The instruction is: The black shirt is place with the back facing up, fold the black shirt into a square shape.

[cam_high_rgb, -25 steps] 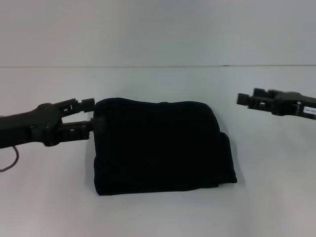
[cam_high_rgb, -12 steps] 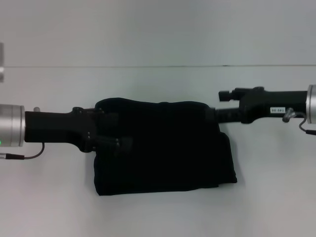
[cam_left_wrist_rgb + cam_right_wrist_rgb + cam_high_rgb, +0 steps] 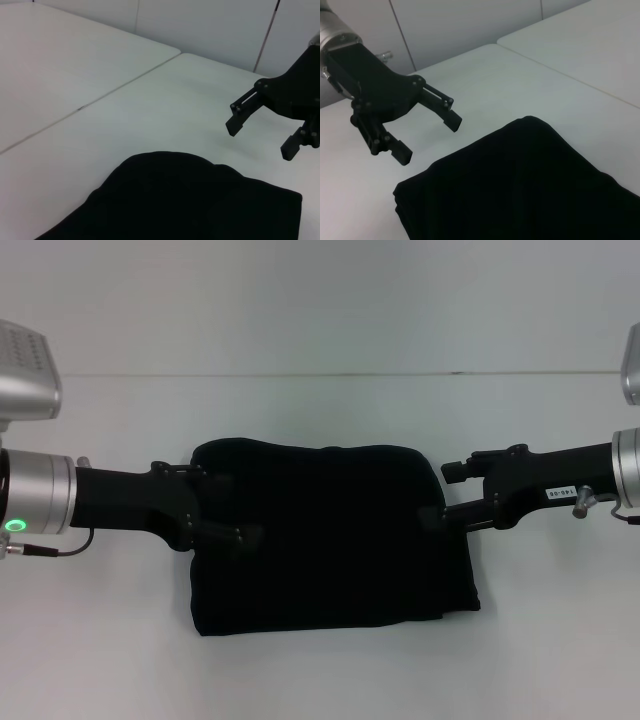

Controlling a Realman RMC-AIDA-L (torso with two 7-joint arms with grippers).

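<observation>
Both claws hang spread at opposite edges of the folded black shirt [image 3: 325,535]: left claw [image 3: 228,508], right claw [image 3: 445,495], likely squaring it on the table [image 3: 320,670].

A small white label [image 3: 561,492] with dark characters sits on the right arm [image 3: 545,480], just behind its claw, but the characters are too small to read. No other writing shows anywhere.
</observation>
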